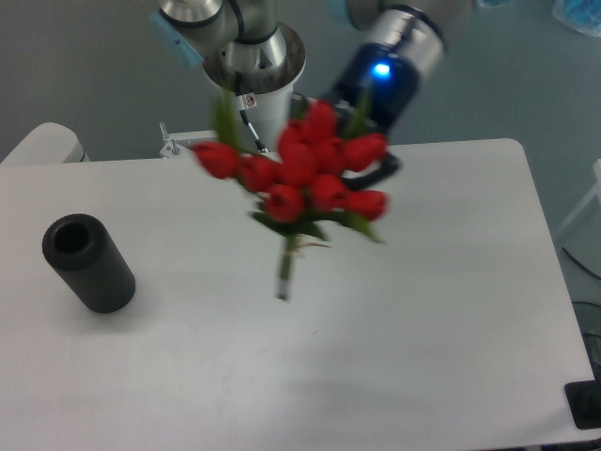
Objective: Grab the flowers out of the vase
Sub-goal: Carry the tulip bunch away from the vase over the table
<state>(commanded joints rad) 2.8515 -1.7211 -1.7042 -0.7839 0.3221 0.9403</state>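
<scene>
Gripper (362, 150) holding blurred red flowers (300, 178), pale stems hanging

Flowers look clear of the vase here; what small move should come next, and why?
Probably just hold the grip and steady the arm: the flowers hang blurred in the gripper above the table, well away from the empty vase.
</scene>
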